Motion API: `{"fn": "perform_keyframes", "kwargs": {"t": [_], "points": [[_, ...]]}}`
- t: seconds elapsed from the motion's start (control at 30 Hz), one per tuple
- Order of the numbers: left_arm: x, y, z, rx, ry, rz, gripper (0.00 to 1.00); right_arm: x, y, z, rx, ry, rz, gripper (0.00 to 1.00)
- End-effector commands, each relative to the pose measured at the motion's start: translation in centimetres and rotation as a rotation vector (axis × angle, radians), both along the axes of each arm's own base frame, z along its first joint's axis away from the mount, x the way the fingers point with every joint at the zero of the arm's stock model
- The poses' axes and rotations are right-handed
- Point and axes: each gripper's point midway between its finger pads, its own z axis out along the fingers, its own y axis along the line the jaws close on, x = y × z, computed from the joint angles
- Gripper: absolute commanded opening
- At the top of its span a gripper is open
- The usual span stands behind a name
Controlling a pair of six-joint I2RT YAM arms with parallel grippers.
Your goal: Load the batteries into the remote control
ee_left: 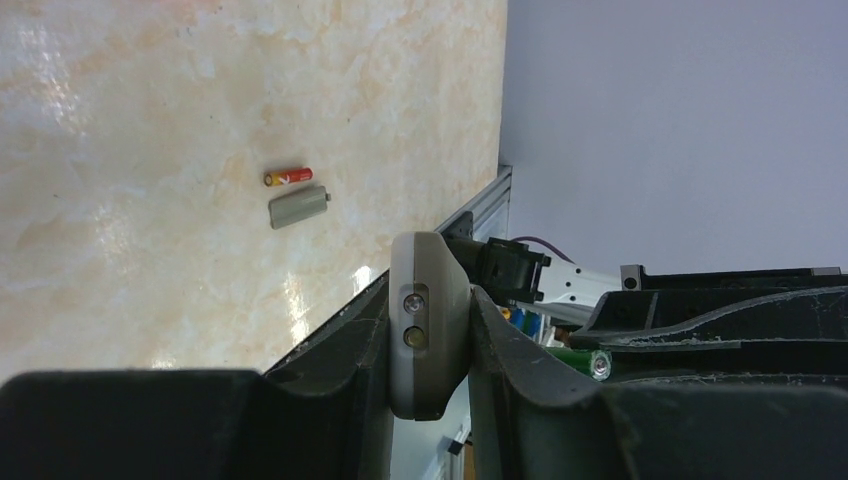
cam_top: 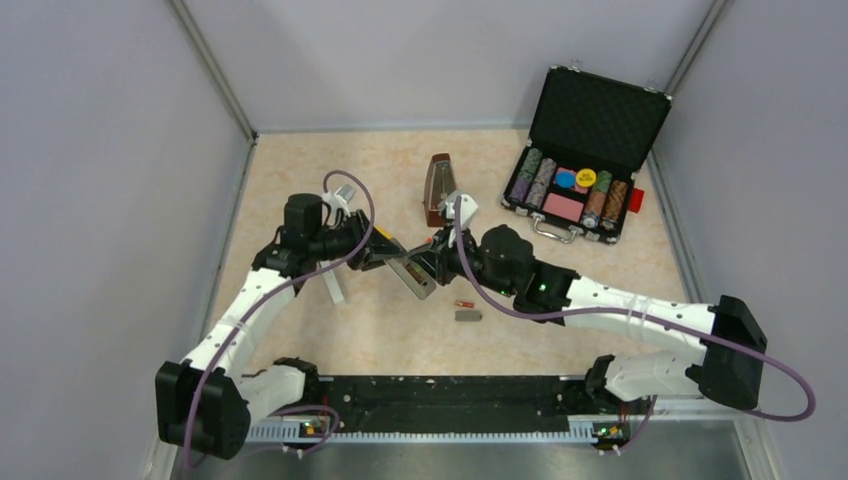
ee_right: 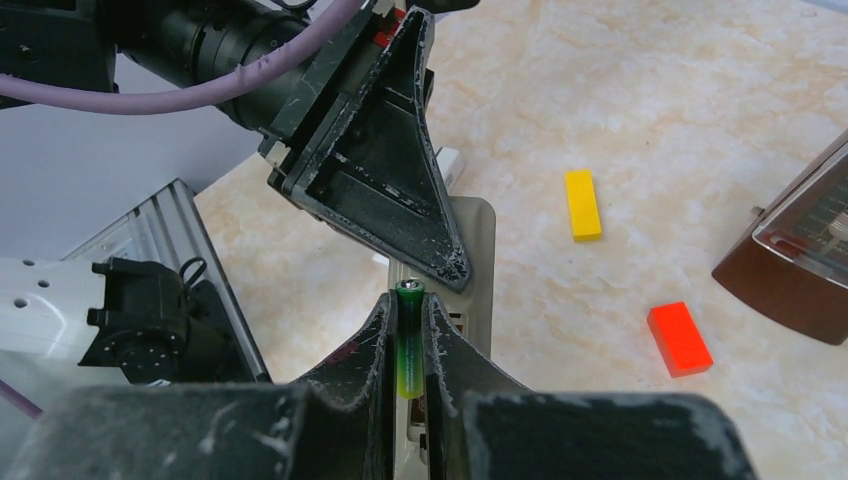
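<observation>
Left wrist view: left tool (ee_left: 428, 335) clamped narrow on flat dull-grey remote control (ee_left: 430, 290), held end-on, clear of the marbled beige bench (ee_left: 130, 250). Small red-orange battery (ee_left: 288, 177) lies on bench, well apart from remote; grey battery cover (ee_left: 299, 208) just beside it, not touching. Right wrist view: right tool (ee_right: 408, 318) pinches thin green battery (ee_right: 409, 355) lengthwise between its fingers, tip near the remote's end. Whether battery touches remote: cannot tell. Yellow flat block (ee_right: 582, 204) and chunky red-orange block (ee_right: 679, 338) lie apart on bench.
</observation>
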Motion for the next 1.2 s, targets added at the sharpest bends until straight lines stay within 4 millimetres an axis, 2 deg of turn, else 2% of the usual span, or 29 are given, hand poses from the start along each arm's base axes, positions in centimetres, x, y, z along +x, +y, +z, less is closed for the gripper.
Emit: {"fn": "perform_keyframes", "kwargs": {"t": [0.0, 0.4, 0.7, 1.17], "points": [[-0.4, -0.6, 2.2, -0.058, -0.01, -0.057, 0.0, -0.3, 1.0, 0.7, 0.034, -0.02, 0.026, 0.0], [-0.4, -1.3, 3.5, -0.127, -0.027, -0.103, 0.0, -0.3, 0.8, -1.8, -0.002, -0.008, 0.021, 0.0], [-0.5, -1.4, 3.5, -0.132, -0.03, -0.108, 0.0, -0.5, 0.7, -3.0, -0.036, 0.002, 0.035, 0.0], [-0.1, -1.1, 3.1, -0.096, -0.036, -0.091, 0.0, -1.2, 0.3, -3.5, -0.076, 0.008, 0.068, 0.0]]}}
